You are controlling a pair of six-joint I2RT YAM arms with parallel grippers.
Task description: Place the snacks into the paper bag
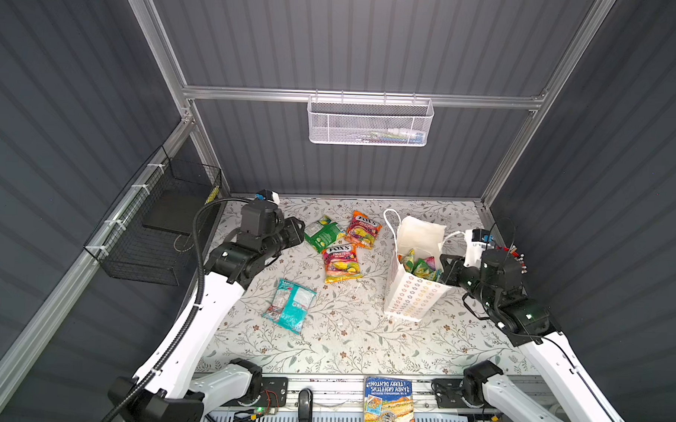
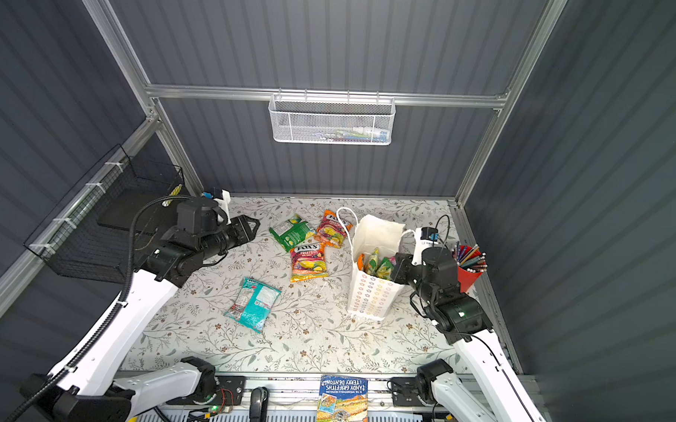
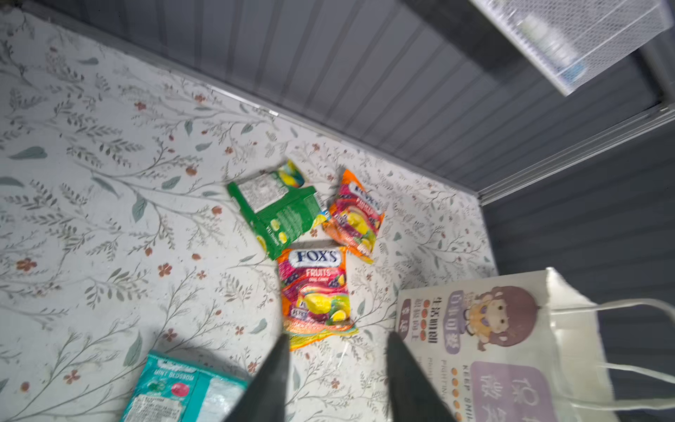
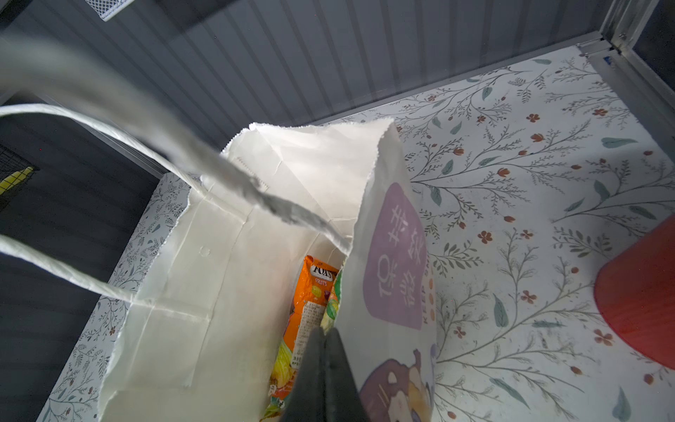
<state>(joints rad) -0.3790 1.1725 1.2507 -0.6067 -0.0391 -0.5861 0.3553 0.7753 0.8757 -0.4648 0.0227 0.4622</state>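
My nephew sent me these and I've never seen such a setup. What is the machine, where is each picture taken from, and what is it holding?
These are two robot arms working over a flower-patterned table. Each arm ends in a two-fingered gripper. The two wide pictures come from one camera head above, looking down on the whole scene. The other two come from small cameras on the arms' wrists.

On the table lie a far FOX'S packet, a near FOX'S packet, a green packet and a teal packet. More packets stand inside the white paper bag.

The left gripper is open and empty, pointing toward the loose packets. The right gripper is shut on the bag's rim, apparently steadying it. A red pencil cup stands beside that arm, and a book lies at the front edge.
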